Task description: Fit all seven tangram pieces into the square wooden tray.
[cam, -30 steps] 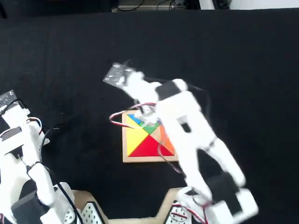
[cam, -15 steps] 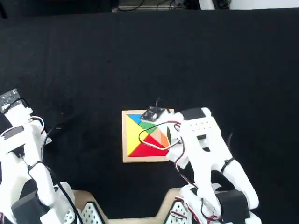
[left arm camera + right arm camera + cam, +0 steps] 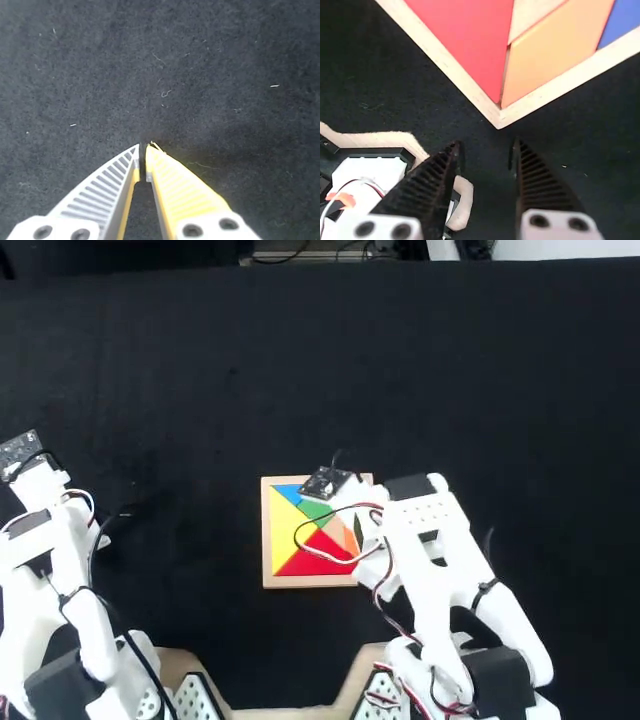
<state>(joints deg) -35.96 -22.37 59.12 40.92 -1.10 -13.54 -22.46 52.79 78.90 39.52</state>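
Wooden square tray [image 3: 310,582] holds a smooth red triangle [image 3: 318,556].

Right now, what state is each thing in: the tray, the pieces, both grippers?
wooden tray: flat on the black cloth, holding pieces, partly hidden by the right arm.
tangram pieces: lying flat inside the tray; count unclear.
left gripper: shut, empty, over bare cloth.
right gripper: open, empty, just off the tray's corner.

Left pincer [image 3: 144,151] has its tips together; right pincer [image 3: 485,150] stands parted.
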